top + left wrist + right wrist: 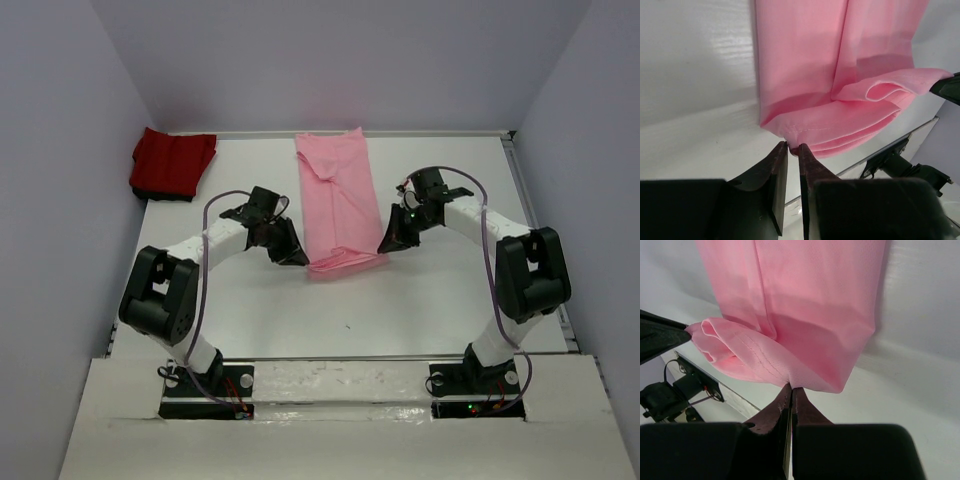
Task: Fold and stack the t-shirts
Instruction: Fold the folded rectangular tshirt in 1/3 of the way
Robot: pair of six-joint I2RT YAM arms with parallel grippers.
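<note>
The light pink t-shirt lies as a long narrow strip down the middle of the table, its near end lifted and curled. My left gripper is opening at the near left corner of the pink t-shirt; its tips are letting go of the hem. My right gripper is shut on the near right corner of the pink t-shirt, pinching at its tips. The deep red t-shirt lies folded at the far left corner of the table.
The white table is bounded by grey walls on three sides. A metal rail runs along the near edge in front of the arm bases. The red shirt lies against the left wall.
</note>
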